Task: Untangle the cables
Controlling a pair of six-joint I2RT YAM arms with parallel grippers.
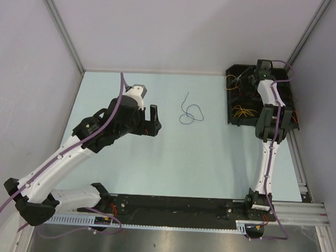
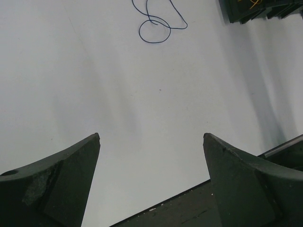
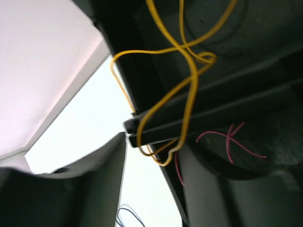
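Where the arm bases sit: at 6 o'clock in the top view, on a black rail (image 1: 170, 207) along the near table edge.
Left gripper (image 1: 154, 121): about 9 o'clock of centre, hovering over bare table, fingers spread wide with nothing between them.
Dark blue cable (image 1: 190, 113): loose on the table just past centre, at 3 o'clock of the left gripper and near it; one loop crosses itself, well apart from the other cables.
Tray (image 1: 229, 101): black, divided, at 2 o'clock; it holds the other cables.
Yellow cable (image 3: 187, 85): looped and crossed, draped over a tray divider (image 3: 203, 106), its lower bend hanging by the right fingers.
Red cable (image 3: 227, 139): in the compartment beyond the divider, apart from the yellow.
Right gripper (image 3: 154, 153): down in the tray; the view is close and dim, so I cannot tell whether it pinches the yellow cable or sits beside it.
Step in hand: probably drawing the yellow cable out. Grip near a free end, not the crossing; lift straight up clear of the divider so the loop does not snag; check the red stays behind; lay it well apart from the blue.
Surface and room: smooth pale blue table (image 1: 155, 170); plain grey panels (image 1: 161, 31) at 9, 12 and 3 o'clock.
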